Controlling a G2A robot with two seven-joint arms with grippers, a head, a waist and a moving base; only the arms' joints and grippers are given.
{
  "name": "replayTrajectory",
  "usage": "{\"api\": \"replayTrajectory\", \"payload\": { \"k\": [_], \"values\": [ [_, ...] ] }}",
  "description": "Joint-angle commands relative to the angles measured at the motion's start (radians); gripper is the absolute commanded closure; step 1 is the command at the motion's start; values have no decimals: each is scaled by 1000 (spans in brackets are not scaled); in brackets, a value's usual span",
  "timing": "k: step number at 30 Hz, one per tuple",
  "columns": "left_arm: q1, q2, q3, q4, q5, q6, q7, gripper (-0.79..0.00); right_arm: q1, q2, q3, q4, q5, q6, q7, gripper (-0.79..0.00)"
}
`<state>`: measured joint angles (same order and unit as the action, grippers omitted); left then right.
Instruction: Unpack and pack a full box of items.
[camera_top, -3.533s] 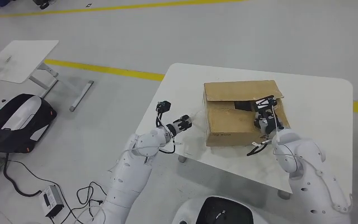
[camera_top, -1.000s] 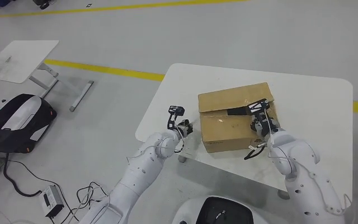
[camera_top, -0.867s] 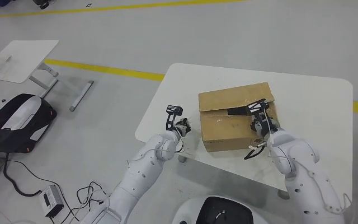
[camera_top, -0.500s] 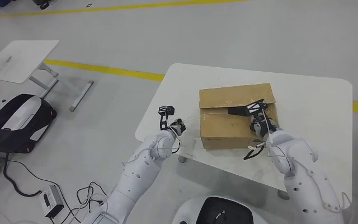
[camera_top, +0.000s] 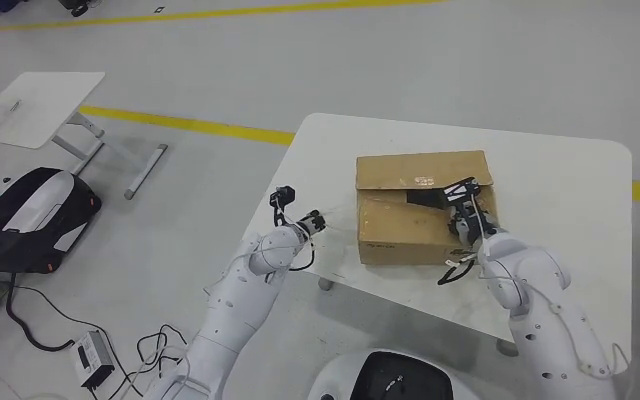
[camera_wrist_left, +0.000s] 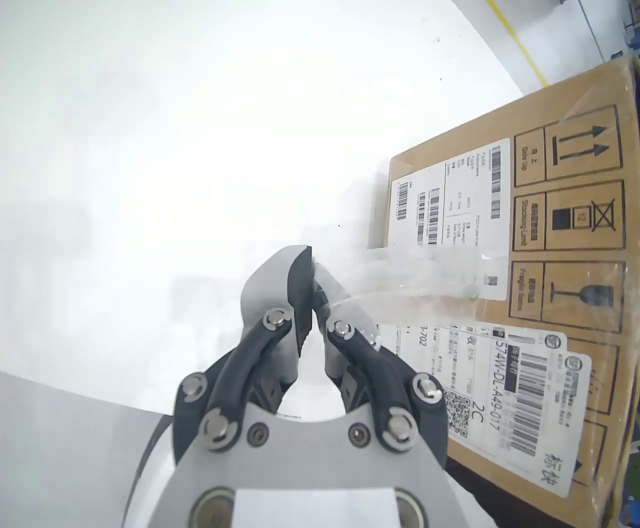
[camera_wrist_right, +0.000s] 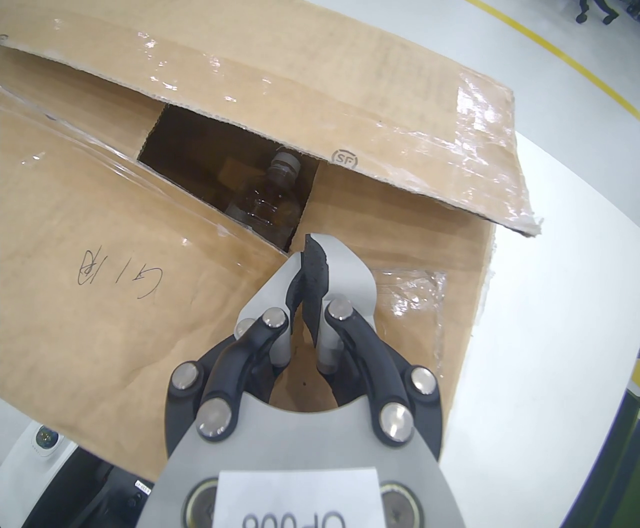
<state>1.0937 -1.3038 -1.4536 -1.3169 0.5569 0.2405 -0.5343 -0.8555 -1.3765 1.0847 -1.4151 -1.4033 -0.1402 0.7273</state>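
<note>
Cardboard box (camera_top: 400, 225) on white table (camera_top: 560, 170), its clear tape strip (camera_wrist_left: 425, 272) pinched in left gripper (camera_wrist_left: 311, 272), right gripper (camera_wrist_right: 306, 272) clenched empty beside the flap gap.

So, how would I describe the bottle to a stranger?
On the white table stands one cardboard box. In the dark gap between its top flaps, just past the right hand, is the bottle: brownish, grey-capped, the only item visible inside.

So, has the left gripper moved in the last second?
Yes. In the top view the left gripper has drawn back from the box toward the table's left edge, shut on a strip of clear tape.
</note>
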Motion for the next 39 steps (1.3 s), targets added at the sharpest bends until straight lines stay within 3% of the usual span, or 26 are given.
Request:
{"api": "replayTrajectory", "payload": {
  "k": [1,22,31,36,37,39],
  "values": [
    [1,0,-12,-1,-33,3,2,0,0,0,1,1,-2,0,0,0],
    [34,13,-65,-68,-123,-34,17,0,-5,-3,12,-4,-10,1,3,0],
    [71,21,-53,-147,-75,-43,27,0,-8,-4,23,-11,-14,5,8,0],
    [88,28,-32,-202,49,-56,64,0,-11,-3,28,-20,-16,5,11,0],
    [95,29,-26,-219,75,-56,74,-3,-12,-3,29,-21,-16,5,10,0],
    [109,32,-12,-253,138,-60,95,-108,-13,-4,30,-26,-14,6,9,0]
  ]
}}
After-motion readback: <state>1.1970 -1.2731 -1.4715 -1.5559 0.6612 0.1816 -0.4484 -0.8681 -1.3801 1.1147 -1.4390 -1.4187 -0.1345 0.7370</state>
